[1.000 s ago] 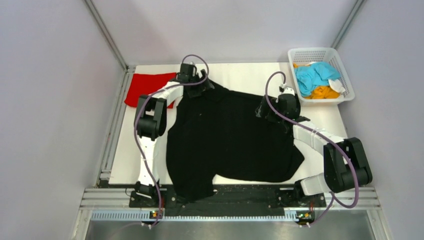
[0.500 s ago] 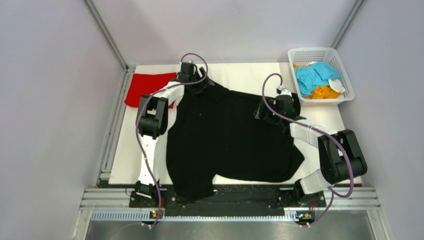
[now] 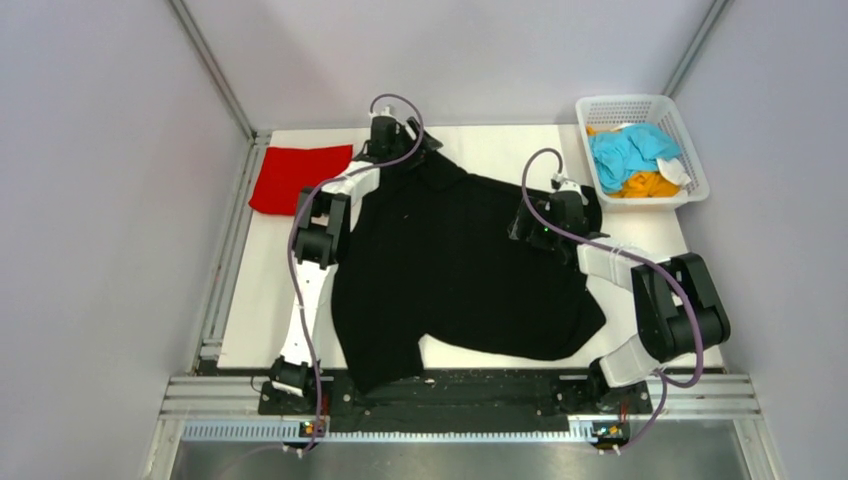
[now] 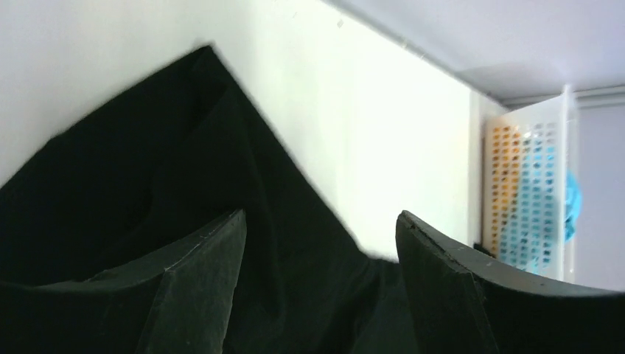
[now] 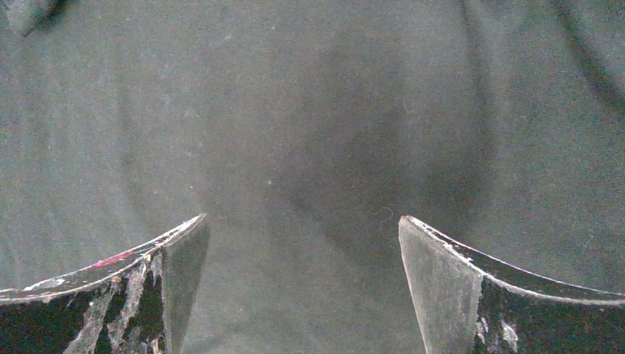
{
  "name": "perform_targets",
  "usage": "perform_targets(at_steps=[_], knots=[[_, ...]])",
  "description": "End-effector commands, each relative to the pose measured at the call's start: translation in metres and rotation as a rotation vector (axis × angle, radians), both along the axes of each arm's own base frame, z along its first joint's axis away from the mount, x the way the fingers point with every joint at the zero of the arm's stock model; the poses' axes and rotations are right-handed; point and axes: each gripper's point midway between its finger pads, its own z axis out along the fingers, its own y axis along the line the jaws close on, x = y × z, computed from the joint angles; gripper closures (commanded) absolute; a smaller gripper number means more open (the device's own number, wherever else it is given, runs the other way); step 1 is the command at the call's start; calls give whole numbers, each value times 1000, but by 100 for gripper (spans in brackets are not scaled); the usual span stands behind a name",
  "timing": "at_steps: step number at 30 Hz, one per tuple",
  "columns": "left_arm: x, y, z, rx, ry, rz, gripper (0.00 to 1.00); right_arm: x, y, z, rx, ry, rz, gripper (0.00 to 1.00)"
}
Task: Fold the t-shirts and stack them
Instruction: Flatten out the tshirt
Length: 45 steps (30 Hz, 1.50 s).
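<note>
The left claw and right claw gape wide, holding nothing, over the black t-shirt.

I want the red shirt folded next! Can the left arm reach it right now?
Probably yes. The red shirt lies bare on the table just beside the left arm, with nothing between them. Its fingers are open over the black shirt's far corner.

1 overhead view faces down; 2 wrist views (close) share the black t-shirt.
</note>
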Motion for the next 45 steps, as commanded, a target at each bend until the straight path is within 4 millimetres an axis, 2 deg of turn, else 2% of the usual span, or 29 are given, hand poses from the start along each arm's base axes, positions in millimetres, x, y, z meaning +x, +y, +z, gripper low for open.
perform_targets(at_steps=[1, 3, 5, 8, 10, 12, 15, 17, 18, 20, 22, 24, 26, 29, 31, 35, 39, 45], knots=[[35, -18, 71, -137, -220, -1, 22, 21, 7, 21, 4, -76, 19, 4], [45, -21, 90, -156, -280, 15, 20, 22, 6, 21, -3, -78, 20, 4], [50, -21, 99, -144, -284, 24, 19, 25, 15, 27, -34, -115, 99, 6], [30, -18, 103, -78, -230, -19, 20, 32, 50, 51, -208, -274, 329, 7], [6, -4, 108, 7, -220, 1, 17, 41, 77, 70, -410, -404, 506, 7], [-26, 25, 119, 89, -215, 79, 10, 48, 107, 83, -554, -530, 698, 7], [-86, 72, 107, 191, -151, 214, 2, 69, 140, 95, -630, -694, 868, 4], [-126, 91, 83, 234, -59, 246, 1, 84, 162, 107, -658, -809, 952, 4], [-148, 94, 63, 238, 3, 231, 1, 88, 172, 105, -677, -849, 1007, 4], [-179, 88, 40, 207, 68, 165, 1, 100, 184, 96, -761, -894, 1105, 5], [-202, 83, 21, 190, 155, 116, 2, 111, 191, 86, -861, -933, 1193, 5], [-229, 85, -7, 210, 270, 99, 4, 116, 198, 66, -967, -955, 1337, 9], [-244, 86, -24, 200, 309, 96, 4, 123, 202, 53, -1019, -959, 1389, 9], [-258, 94, -39, 203, 349, 130, 4, 137, 206, 41, -1077, -958, 1410, 12], [-263, 97, -44, 207, 362, 142, 5, 146, 209, 37, -1082, -975, 1396, 15], [-277, 106, -52, 253, 400, 151, 5, 162, 210, 26, -1148, -982, 1369, 28], [-293, 114, -61, 284, 436, 162, 4, 176, 208, 8, -1192, -956, 1384, 33], [-301, 118, -68, 299, 468, 163, 5, 190, 217, 7, -1163, -1006, 1337, 58]])
